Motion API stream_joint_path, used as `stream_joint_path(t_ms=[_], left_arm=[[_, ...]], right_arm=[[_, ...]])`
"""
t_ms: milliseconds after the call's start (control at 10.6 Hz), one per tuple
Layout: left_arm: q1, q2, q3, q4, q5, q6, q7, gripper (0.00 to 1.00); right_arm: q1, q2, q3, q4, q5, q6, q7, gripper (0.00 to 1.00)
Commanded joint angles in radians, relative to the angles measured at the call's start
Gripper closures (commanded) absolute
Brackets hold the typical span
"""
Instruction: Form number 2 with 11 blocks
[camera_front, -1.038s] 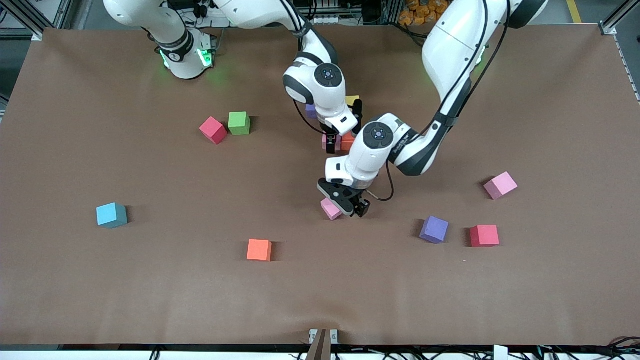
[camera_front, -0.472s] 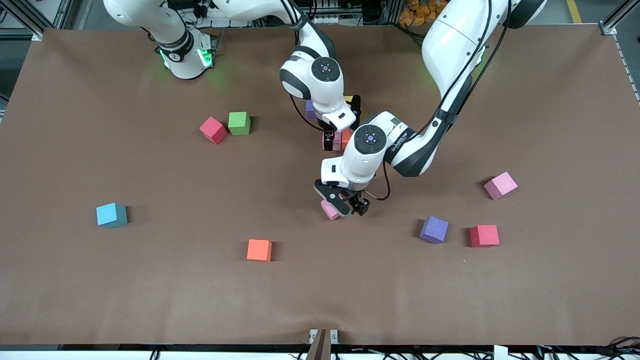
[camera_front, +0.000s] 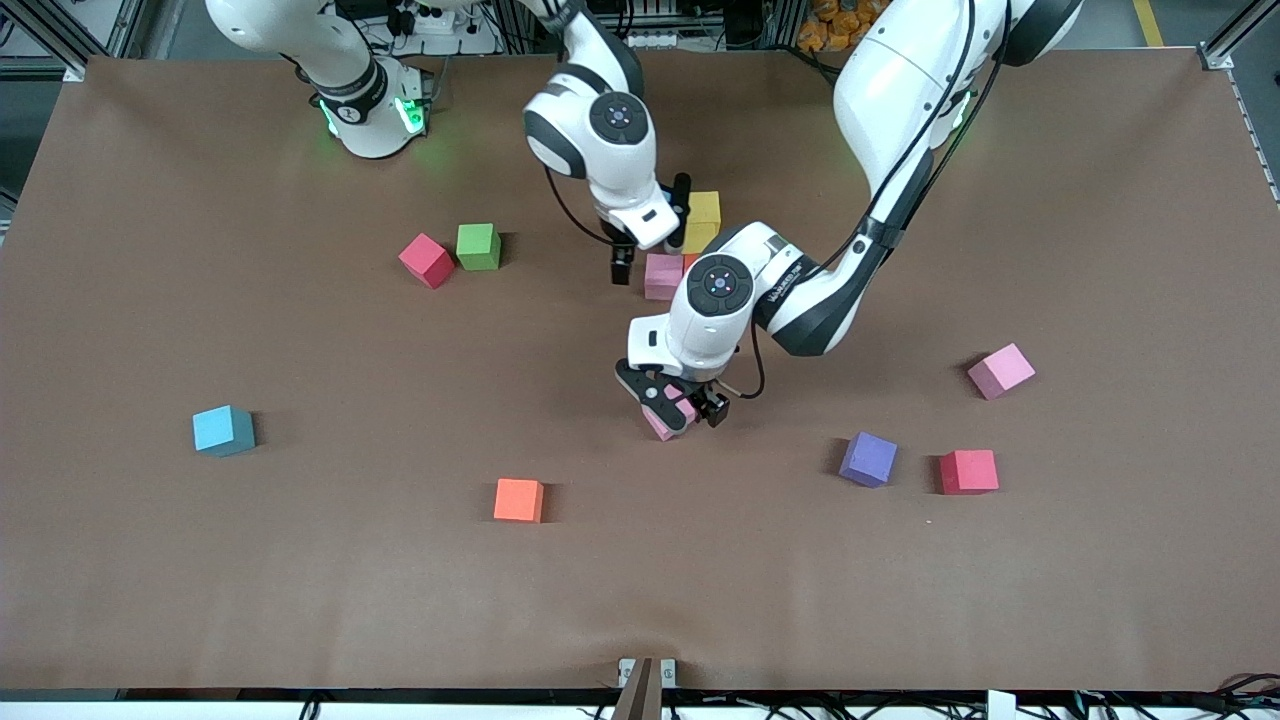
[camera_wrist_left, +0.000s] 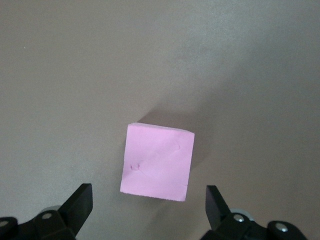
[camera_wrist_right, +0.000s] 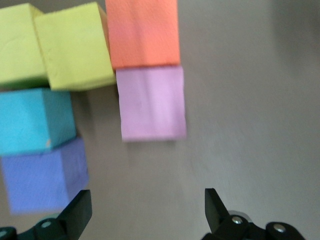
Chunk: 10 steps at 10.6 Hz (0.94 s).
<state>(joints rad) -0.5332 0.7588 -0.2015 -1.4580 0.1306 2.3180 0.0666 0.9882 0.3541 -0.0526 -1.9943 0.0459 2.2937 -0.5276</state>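
Well, the brown surface (camera_front: 200, 600) carries everything, and the blocks lie scattered over it because the number 2 (camera_front: 690, 235) is only begun: a small cluster of yellow, orange, pink, blue and purple cubes sits mid-surface, toward the robots' bases. The left tool (camera_front: 680, 405) hangs spread wide over a loose pink block (camera_front: 660, 420), jaws either side of it, apparently lined up to take it next. The right tool (camera_front: 650, 235), likewise released and empty, stands just beside the cluster's pink cube (camera_front: 662, 275). The green cube (camera_front: 478, 245) sits apart next to a red one (camera_front: 426, 260).
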Motion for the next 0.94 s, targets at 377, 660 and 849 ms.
stream_joint_path(t_ms=[377,660,849], left_arm=[[-0.019,0.068,0.007,0.094,-0.02,-0.038,0.016,0.0],[-0.025,0.079,0.007,0.1,-0.02,-0.038,0.018,0.0],[-0.025,0.094,0.011,0.107,-0.019,-0.038,0.018,0.0]], right_arm=[[-0.283,-0.314,0.005,-0.089,0.003,-0.347,-0.091,0.0],[-0.533,-0.299,0.004,0.044,0.003,-0.404,-0.077,0.0],[-0.656,-0.25,0.004,0.132,0.003,-0.398,-0.042,0.0]])
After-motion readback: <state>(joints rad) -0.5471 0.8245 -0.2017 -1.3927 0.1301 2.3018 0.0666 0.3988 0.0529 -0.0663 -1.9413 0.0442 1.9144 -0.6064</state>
